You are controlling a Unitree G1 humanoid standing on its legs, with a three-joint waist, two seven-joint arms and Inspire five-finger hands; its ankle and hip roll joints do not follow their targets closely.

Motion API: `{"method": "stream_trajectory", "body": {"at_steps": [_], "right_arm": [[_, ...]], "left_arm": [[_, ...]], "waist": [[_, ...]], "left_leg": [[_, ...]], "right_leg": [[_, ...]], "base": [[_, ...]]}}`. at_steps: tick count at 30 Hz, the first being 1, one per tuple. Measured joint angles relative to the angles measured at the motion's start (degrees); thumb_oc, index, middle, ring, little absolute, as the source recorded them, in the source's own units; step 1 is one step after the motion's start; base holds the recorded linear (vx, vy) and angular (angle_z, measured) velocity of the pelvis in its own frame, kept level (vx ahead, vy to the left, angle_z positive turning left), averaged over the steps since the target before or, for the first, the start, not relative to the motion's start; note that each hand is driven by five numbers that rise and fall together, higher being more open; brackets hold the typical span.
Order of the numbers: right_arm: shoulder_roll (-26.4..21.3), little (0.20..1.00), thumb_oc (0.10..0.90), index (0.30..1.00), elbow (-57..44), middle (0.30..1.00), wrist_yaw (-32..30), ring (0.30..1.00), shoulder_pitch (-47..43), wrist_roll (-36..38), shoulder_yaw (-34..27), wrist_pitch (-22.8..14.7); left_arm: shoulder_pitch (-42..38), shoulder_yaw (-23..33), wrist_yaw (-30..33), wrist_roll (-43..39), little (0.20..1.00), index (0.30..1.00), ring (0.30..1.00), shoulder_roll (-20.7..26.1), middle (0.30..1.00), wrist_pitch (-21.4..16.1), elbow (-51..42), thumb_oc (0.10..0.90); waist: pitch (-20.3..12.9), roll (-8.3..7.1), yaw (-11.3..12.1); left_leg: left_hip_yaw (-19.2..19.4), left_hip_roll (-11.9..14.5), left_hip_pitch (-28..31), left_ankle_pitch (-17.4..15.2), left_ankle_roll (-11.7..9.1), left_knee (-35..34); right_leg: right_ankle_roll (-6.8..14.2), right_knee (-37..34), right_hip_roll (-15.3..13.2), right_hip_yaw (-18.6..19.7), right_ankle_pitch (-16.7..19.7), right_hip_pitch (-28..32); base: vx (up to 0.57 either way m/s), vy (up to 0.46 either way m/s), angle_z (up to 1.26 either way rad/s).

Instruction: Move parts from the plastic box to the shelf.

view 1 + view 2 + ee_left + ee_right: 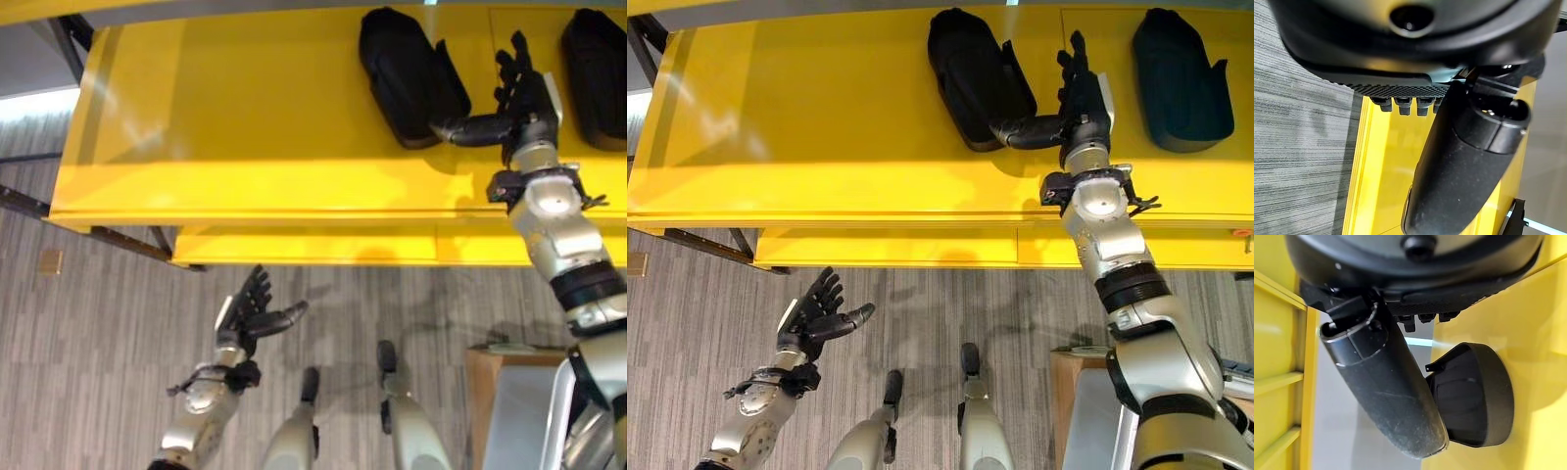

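Looking down from the head, two black parts [407, 73] [596, 73] lie on the yellow shelf [245, 117] near 12 and 2 o'clock. The right hand [524, 93] sits between them with fingers spread and its thumb touching one part. The left hand [813, 318] hangs at 7 o'clock, also spread and holding nothing. From the right wrist, that part [1474, 396] looks hard, smooth and maybe slippery, so grab its thick middle.

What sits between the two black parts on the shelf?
The open right hand, thumb touching the left part; bare yellow shelf separates it from the right part.
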Motion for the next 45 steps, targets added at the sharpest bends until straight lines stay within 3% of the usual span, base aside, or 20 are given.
{"method": "stream_trajectory", "body": {"at_steps": [9, 14, 25, 36, 38, 45], "right_arm": [[-1.41, 1.000, 0.900, 1.000, 9.67, 1.000, 0.28, 1.000, -6.84, -0.04, 3.35, 0.12], [-1.64, 1.000, 0.900, 1.000, 15.54, 1.000, -0.20, 1.000, -10.77, 0.04, 3.30, 1.06], [-1.64, 1.000, 0.900, 1.000, 16.21, 1.000, -0.68, 1.000, -13.57, 0.05, 3.36, 1.06], [-1.99, 1.000, 0.900, 1.000, 16.56, 1.000, -1.52, 1.000, -16.58, 0.09, 3.67, 0.99], [-1.83, 1.000, 0.900, 1.000, 19.81, 1.000, -1.75, 1.000, -17.56, 0.08, 3.72, 0.81], [-2.12, 1.000, 0.900, 1.000, 22.90, 1.000, -2.18, 1.000, -18.41, 0.13, 2.99, -0.26]], "left_arm": [[-0.68, -0.26, -0.02, -0.03, 1.000, 1.000, 1.000, -0.03, 1.000, -0.10, 0.09, 0.900], [-1.31, -0.65, 0.01, -0.06, 1.000, 1.000, 1.000, -0.82, 1.000, -0.10, 0.16, 0.900], [-2.14, -1.21, 0.05, -0.07, 1.000, 1.000, 1.000, -0.83, 1.000, -0.15, 0.18, 0.900], [-3.55, -2.48, 0.25, -0.11, 1.000, 1.000, 1.000, -0.87, 1.000, -0.20, 0.33, 0.900], [-3.50, -2.63, 0.40, -0.12, 1.000, 1.000, 1.000, -0.81, 1.000, -0.18, 0.37, 0.900], [-3.61, -2.80, 0.43, -0.09, 1.000, 1.000, 1.000, -0.87, 1.000, -0.29, 0.68, 0.900]], "waist": [[-0.04, 1.90, 0.30], [0.05, 3.69, 1.58], [0.02, 3.95, 2.15], [0.04, 4.17, 3.88], [0.04, 4.17, 4.99], [0.04, 4.17, 4.96]], "left_leg": [[-1.03, -0.08, -2.75, 1.71, -0.42, -0.31], [-2.02, 0.36, -4.15, 2.64, -1.01, -0.72], [-5.15, 0.94, -7.11, 3.83, -2.01, -0.69], [-10.07, 0.99, -9.75, 4.36, -2.65, 0.18], [-10.27, 0.93, -10.29, 4.40, -2.71, 0.29], [-11.20, 0.28, -11.93, 4.36, -2.59, 0.81]], "right_leg": [[-0.22, 2.31, -0.18, -0.83, -0.05, -3.49], [-0.72, 3.00, 0.05, -1.85, -0.07, -5.04], [-2.05, 8.02, 0.03, -4.79, -2.45, -8.90], [-3.83, 18.65, -1.43, -8.88, -8.53, -13.70], [-3.86, 19.46, -1.57, -9.12, -9.02, -14.41], [-4.03, 21.19, -2.51, -9.79, -9.72, -16.17]], "base": [[-0.01, -0.033, 0.06], [0.00, -0.050, 0.07], [0.00, -0.057, 0.13], [0.00, -0.043, 0.23], [0.02, -0.020, 0.13], [0.00, -0.002, 0.07]]}}
